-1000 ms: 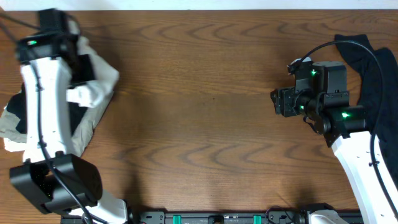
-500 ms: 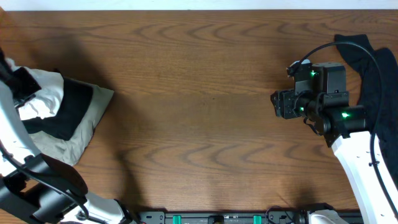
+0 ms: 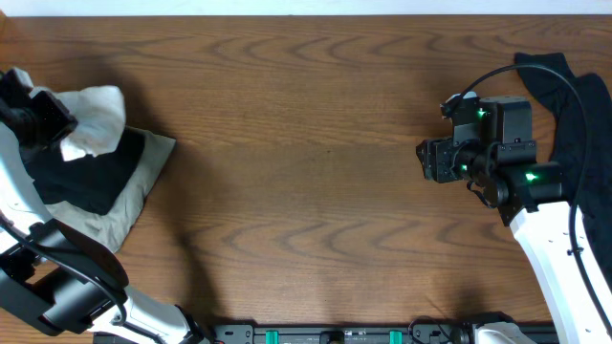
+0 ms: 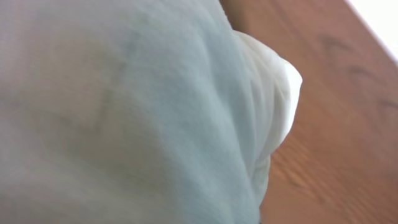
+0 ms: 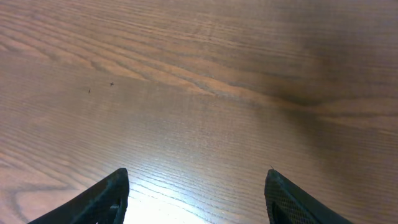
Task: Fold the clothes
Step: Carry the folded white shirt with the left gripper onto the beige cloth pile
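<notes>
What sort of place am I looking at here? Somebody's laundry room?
Most likely a robotics test bench, not a home: two white-and-black robot arms with cables and green lights stand over a brown wood-grain table, with a crumpled white cloth garment at one end and a black cloth garment at the other.

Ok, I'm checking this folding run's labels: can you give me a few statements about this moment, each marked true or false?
1. The right gripper is open over bare table. True.
2. The right gripper holds the black garment on the right. False: it lies at the table's right edge, clear of the fingers.
3. White cloth fills most of the left wrist view. True.
4. The clothes pile sits at the table's centre. False: it lies at the left edge, by the left gripper.
</notes>
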Controlling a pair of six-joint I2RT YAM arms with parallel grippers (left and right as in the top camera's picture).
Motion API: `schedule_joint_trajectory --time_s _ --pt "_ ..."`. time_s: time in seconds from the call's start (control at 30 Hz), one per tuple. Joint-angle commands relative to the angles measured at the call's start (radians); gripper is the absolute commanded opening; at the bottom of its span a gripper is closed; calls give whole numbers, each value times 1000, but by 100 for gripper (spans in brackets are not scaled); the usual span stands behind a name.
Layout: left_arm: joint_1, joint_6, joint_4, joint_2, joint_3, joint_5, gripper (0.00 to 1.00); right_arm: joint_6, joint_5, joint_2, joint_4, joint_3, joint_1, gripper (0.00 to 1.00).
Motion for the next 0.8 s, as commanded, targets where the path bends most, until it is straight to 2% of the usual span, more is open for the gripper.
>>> schedule_joint_trajectory --time_s 0.0,0.13,0.3,0.4,0.47,0.57,0.77 --pt "-1 3 3 -2 -3 179 6 -12 0 -6 -1 0 -8 68" --pt "-1 15 -39 -2 -3 140 6 -12 7 -6 -1 0 -8 68" --pt "-1 18 -130 -2 -4 -132 6 -12 7 -6 -3 0 -8 68" --pt "-1 17 -142 -2 -4 -205 7 -13 8 -6 -2 0 -8 68" --pt "-1 17 -141 -2 -3 -218 10 -13 8 -6 -3 0 -8 68" --pt "-1 17 -142 -2 -4 -254 23 -16 12 -6 -3 0 -8 69" --pt "7 -23 -171 -2 -4 -362 25 -16 15 -6 -3 0 -8 69"
